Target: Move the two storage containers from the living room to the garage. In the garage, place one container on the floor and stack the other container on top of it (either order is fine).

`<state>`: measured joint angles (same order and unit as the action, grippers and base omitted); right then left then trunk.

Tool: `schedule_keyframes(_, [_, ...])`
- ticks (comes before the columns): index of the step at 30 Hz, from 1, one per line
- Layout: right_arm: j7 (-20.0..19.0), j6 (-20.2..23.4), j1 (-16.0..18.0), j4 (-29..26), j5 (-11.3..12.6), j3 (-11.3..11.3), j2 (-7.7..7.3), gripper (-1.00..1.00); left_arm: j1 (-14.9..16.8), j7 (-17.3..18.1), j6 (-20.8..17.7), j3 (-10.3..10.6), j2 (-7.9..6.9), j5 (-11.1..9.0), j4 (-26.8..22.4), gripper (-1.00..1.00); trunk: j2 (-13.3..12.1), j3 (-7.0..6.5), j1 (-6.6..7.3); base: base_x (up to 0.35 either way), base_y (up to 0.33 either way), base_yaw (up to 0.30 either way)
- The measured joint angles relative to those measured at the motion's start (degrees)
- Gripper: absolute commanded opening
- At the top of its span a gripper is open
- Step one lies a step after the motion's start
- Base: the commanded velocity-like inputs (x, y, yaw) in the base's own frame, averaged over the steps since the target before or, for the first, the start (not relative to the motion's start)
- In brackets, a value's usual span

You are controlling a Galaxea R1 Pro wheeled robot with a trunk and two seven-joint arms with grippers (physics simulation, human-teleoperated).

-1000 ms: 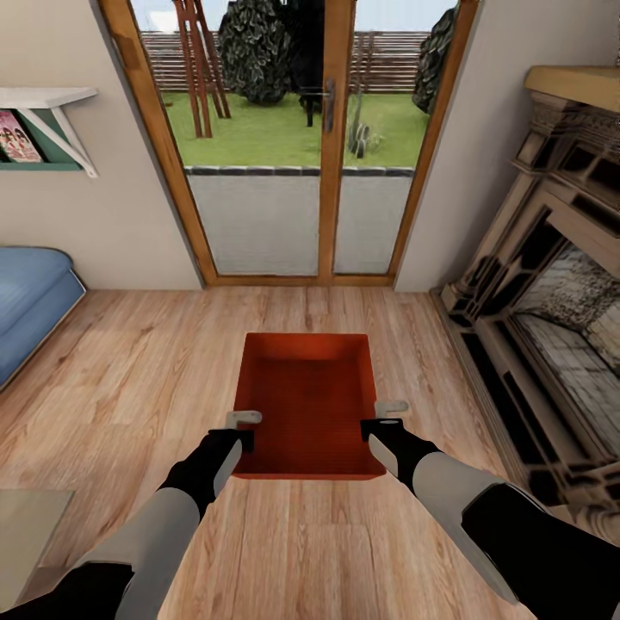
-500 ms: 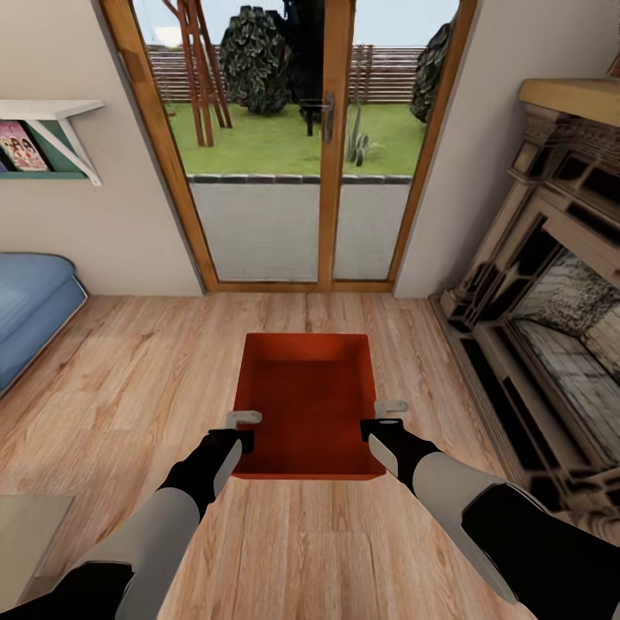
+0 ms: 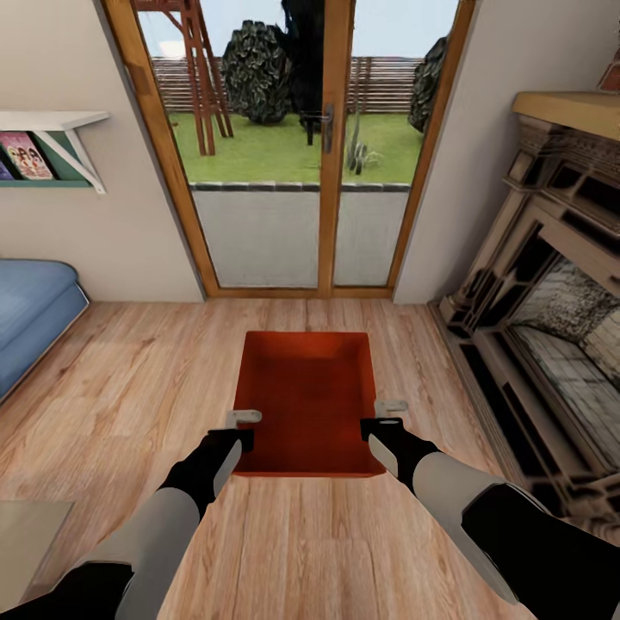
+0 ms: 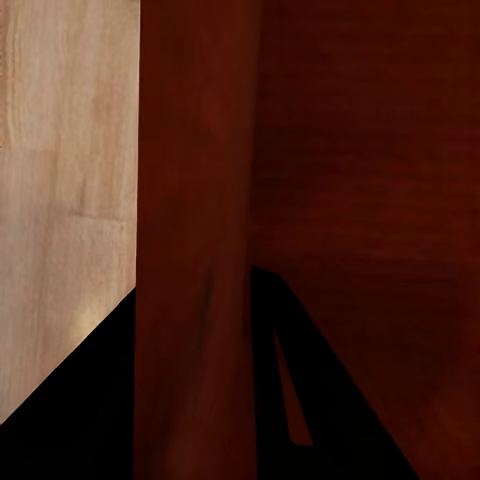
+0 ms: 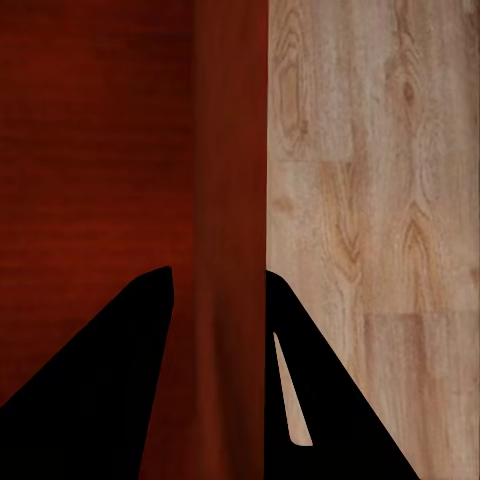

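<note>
Both arms reach forward and down, each gripper clamped on a bin wall.

The left gripper [image 3: 244, 428] pinches the left wall of the orange-red bin [image 3: 306, 400], one finger inside and one outside. The right gripper [image 3: 385, 415] pinches the right wall the same way. The forearms angle inward, and the wrists sit level with each other.

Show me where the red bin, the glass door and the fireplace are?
Bin [image 3: 306, 387], head view: its inside bottom.
Door [image 3: 301, 155], head view: the left glass pane.
Fireplace [image 3: 551, 319], head view: the stone lining of its opening.
</note>
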<state>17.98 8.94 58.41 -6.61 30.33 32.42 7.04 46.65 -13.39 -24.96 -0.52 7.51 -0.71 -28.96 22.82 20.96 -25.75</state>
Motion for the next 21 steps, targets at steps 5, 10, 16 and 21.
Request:
schedule_keyframes(5, [0.0, -0.3, 0.0, 0.0, 0.0, 0.0, 0.01, -1.00, 0.0, 0.0, 0.3, 0.0, 0.01, 0.1, 0.0, -1.00, 0.0, -0.45, 0.00, 0.000, 0.000, 0.000])
schedule_keyframes(10, [0.0, -0.3, 0.0, 0.0, 0.0, 0.0, 0.01, -1.00, 0.0, 0.1, 0.3, 0.0, 0.00, 0.1, 0.0, -1.00, 0.0, -0.91, 0.00, 0.000, 0.000, 0.000])
schedule_keyframes(16, [0.0, -0.7, 0.0, 0.0, -0.1, 0.0, 0.00, -1.00, 0.0, 0.1, 0.7, 0.0, 0.00, 0.1, 0.0, -1.00, 0.0, -1.45, 0.00, 0.000, 0.000, 0.000])
schedule_keyframes(21, [0.0, -0.5, 0.0, 0.0, 0.0, 0.0, 0.00, -1.00, 0.0, 0.1, 0.5, 0.0, 0.00, 0.1, 0.0, -1.00, 0.0, -1.90, 0.00, 0.000, 0.000, 0.000])
